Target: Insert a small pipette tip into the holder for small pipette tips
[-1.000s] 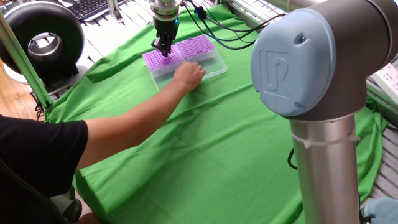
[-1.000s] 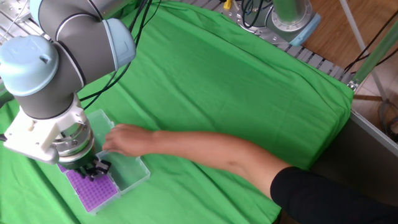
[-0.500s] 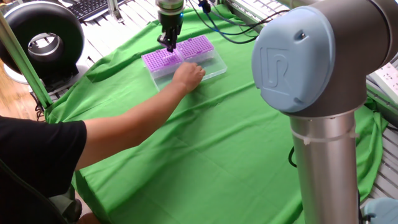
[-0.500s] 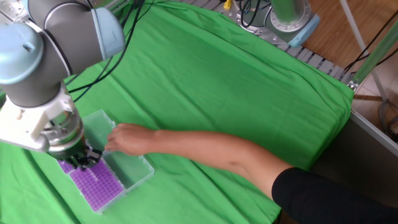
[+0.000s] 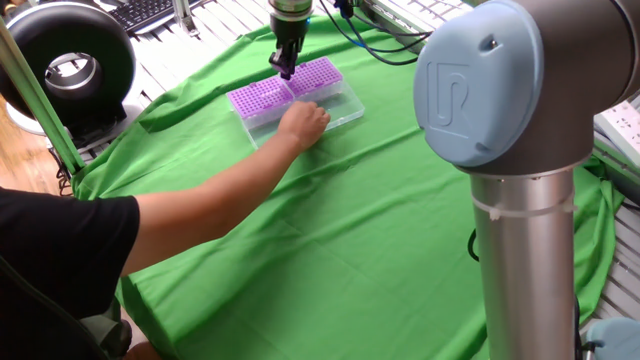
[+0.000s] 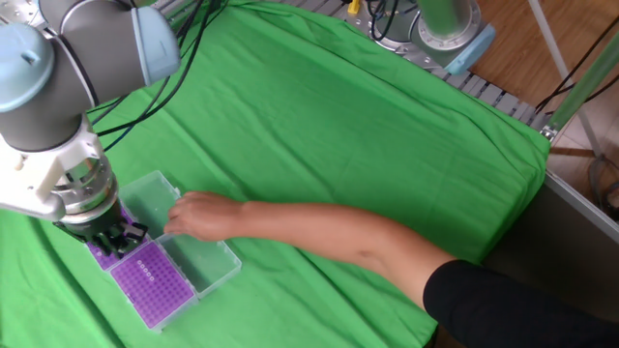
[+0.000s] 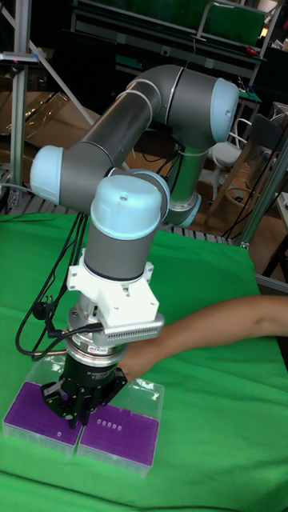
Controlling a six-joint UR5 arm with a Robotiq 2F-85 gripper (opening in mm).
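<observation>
Two purple tip holders sit side by side in clear boxes, the left one (image 5: 257,96) and the right one (image 5: 318,74). My gripper (image 5: 285,68) hangs just above the seam between them, fingers drawn together; a small pipette tip between them is too small to make out. In the other fixed view the gripper (image 6: 116,242) covers part of the far holder (image 6: 97,255), beside the near holder (image 6: 153,282). The tall view shows the gripper (image 7: 80,410) between the left holder (image 7: 32,406) and the right holder (image 7: 120,432), which has a few pale dots on top.
A person's hand (image 5: 303,120) rests on the clear box lid (image 5: 340,112) right beside the holders, the forearm (image 6: 319,232) stretching across the green cloth (image 5: 380,230). The arm's big grey joint (image 5: 490,90) fills the near right. A black ring light (image 5: 70,65) stands at far left.
The gripper has moved from over the left purple holder toward the seam with the right one. The person's hand has stayed put.
</observation>
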